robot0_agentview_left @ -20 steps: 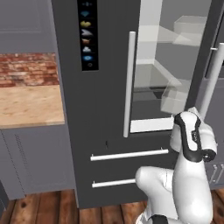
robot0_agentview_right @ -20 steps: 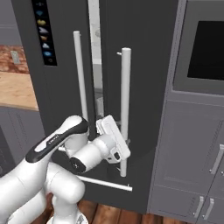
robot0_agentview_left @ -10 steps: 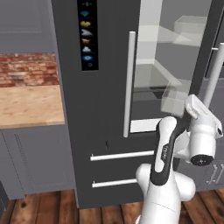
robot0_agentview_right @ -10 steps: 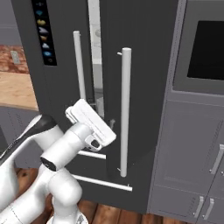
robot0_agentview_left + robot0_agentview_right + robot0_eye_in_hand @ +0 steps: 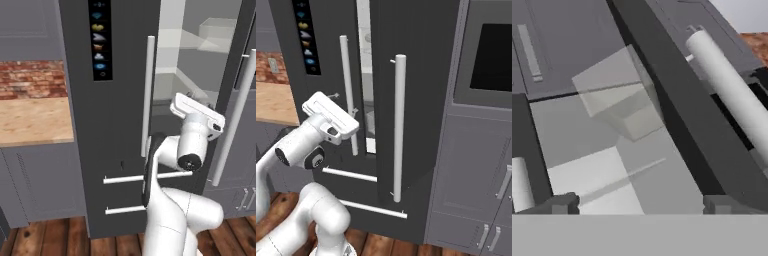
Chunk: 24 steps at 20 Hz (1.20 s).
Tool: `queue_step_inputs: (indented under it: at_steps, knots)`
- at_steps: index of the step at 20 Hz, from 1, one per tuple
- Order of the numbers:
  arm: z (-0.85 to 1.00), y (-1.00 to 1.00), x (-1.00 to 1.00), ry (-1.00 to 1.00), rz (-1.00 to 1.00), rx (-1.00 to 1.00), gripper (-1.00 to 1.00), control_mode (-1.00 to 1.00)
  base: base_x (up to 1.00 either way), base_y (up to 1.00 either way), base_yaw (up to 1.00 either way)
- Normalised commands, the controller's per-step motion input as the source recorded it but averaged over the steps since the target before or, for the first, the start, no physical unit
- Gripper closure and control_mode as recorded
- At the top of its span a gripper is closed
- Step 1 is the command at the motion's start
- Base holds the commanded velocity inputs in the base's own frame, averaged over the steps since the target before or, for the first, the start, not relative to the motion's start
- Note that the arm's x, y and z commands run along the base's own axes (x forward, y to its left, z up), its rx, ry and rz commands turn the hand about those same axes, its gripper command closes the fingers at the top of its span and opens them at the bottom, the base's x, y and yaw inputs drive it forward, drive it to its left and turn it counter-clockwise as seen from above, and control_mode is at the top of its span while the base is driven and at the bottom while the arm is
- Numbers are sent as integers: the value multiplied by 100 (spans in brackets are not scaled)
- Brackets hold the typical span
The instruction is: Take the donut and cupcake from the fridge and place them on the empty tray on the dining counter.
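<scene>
Fridge (image 5: 125, 100) stands partly open, pale shelves showing; my end effector (image 5: 639, 204), fingers wide apart and empty, faces the gap – donut and cupcake not yet fetched

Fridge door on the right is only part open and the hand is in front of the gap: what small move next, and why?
Probably swing the right door wider before reaching in. The tall dark grey fridge shows a narrow gap between its long white bar handles. The open gripper faces pale shelves through it, and the hand looks too broad to pass. No donut or cupcake is visible yet.
</scene>
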Motion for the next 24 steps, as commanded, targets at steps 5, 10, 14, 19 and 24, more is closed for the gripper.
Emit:
queue_step_inputs:
  at_steps: [5, 10, 14, 19, 24]
  knots:
    - [-1, -22, 80, 23, -22, -7, -100, -100, 0, 0, 0]
    - [0, -18, 81, 27, -46, -8, -100, -100, 0, 0, 0]
    - [0, 0, 84, 23, -14, -2, -100, -100, 0, 0, 0]
    - [0, -18, 65, 23, -3, 0, -100, -100, 0, 0, 0]
    - [10, -100, -35, 27, -19, 23, -100, -100, 0, 0, 0]
